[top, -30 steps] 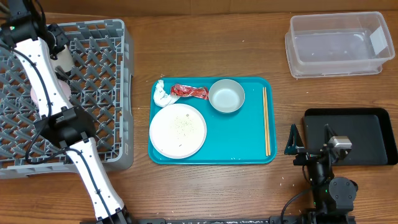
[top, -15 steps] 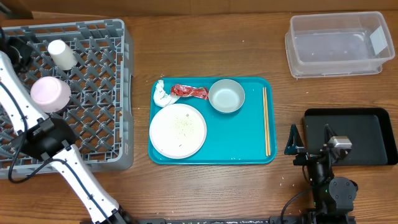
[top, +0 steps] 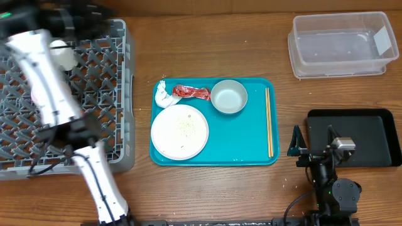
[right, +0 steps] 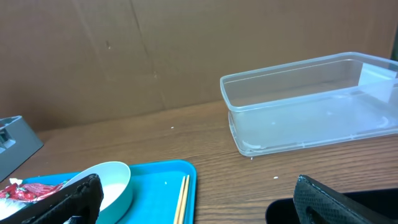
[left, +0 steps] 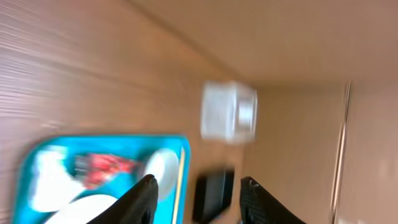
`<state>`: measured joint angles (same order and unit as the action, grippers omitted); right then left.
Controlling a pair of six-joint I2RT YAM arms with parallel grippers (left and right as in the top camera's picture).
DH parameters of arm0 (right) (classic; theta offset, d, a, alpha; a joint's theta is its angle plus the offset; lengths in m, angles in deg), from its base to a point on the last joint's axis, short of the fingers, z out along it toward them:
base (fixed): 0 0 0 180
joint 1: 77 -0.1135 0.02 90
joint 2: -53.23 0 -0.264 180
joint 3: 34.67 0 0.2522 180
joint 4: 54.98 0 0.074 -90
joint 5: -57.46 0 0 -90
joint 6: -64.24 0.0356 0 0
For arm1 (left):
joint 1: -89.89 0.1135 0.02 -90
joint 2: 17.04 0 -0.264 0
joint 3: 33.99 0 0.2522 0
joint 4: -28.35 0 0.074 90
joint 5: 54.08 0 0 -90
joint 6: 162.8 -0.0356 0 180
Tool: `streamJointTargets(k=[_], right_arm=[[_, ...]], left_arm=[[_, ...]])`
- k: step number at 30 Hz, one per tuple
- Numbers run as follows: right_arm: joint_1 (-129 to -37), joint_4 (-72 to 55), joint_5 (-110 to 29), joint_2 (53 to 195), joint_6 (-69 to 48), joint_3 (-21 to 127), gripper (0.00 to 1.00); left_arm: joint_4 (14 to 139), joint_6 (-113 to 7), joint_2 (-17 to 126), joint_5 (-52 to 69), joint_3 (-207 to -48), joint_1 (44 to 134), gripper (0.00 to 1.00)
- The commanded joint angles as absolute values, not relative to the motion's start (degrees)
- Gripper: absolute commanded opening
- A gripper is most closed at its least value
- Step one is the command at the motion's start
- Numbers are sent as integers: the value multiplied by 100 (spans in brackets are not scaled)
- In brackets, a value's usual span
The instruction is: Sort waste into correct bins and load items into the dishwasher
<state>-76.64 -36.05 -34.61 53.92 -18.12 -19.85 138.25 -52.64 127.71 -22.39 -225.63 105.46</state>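
Left end effector (left: pixel 199 186) was seen released and empty, blurred over the far edge of the dish rack (top: pixel 107 94). Right end effector (right: pixel 198 190) was spread, empty, parked near right. Plate (top: pixel 179 130), bowl (top: pixel 228 97), chopsticks (top: pixel 269 122) and wrapper (top: pixel 191 93) lay on the tray (top: pixel 251 150), mid-desk. Risk judged: the white cup (top: pixel 63 55) in the rack could be clipped and toppled by the fast-moving arm.
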Motion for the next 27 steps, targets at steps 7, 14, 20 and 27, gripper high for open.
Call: streamJointTargets(k=[7, 14, 20, 27], right_arm=[[-7661, -3640, -3389, 5340, -1834, -2046, 100], [-7661, -3640, -3389, 5340, -1834, -2046, 99], [-7661, -3640, -3391, 5340, -1834, -2046, 100], [-7661, -3640, -3391, 5340, -1834, -2046, 100]], left_arm=[[13893, -6202, 12797, 502, -22552, 7650, 84], [13862, -5677, 12797, 3741, -21875, 5758, 77], [13298, -5388, 12797, 4248, -20742, 4931, 57], [12721, -4943, 12797, 4222, -19639, 4711, 48]])
